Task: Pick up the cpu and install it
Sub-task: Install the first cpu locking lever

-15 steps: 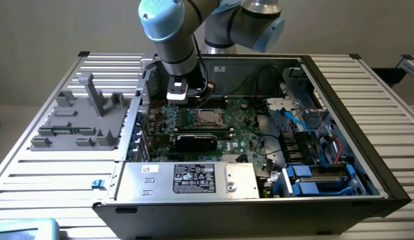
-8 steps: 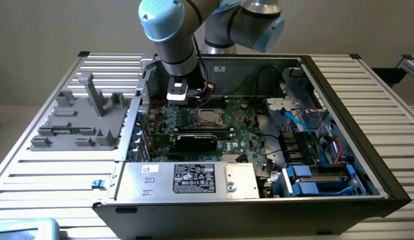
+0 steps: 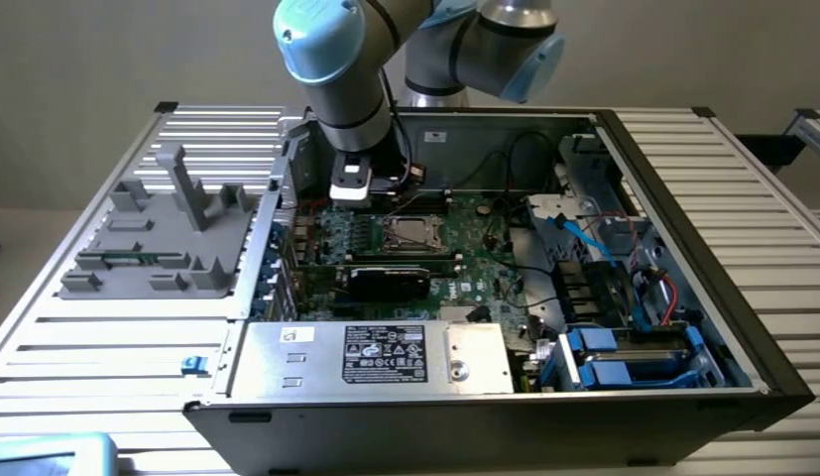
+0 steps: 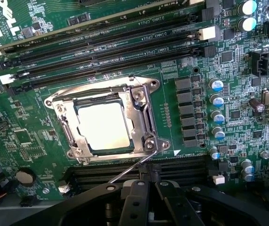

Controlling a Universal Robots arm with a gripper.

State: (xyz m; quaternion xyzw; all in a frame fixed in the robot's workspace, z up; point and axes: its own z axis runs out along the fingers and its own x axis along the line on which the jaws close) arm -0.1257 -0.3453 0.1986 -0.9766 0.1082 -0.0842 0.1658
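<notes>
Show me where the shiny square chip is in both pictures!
Exterior view: the cpu lies on the green board in the middle of the open case, near the black card.
Wrist view: the cpu sits mid-picture, between rows of long black slots.
Shared landmark: the silver frame around it.

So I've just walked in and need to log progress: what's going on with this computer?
A robot arm's gripper hangs over the motherboard inside an open computer case. The cpu is not in the gripper. It lies flat in its socket, its silver top showing inside the metal frame. The gripper hovers just beside the socket, over the memory slots, and touches nothing there.
</notes>
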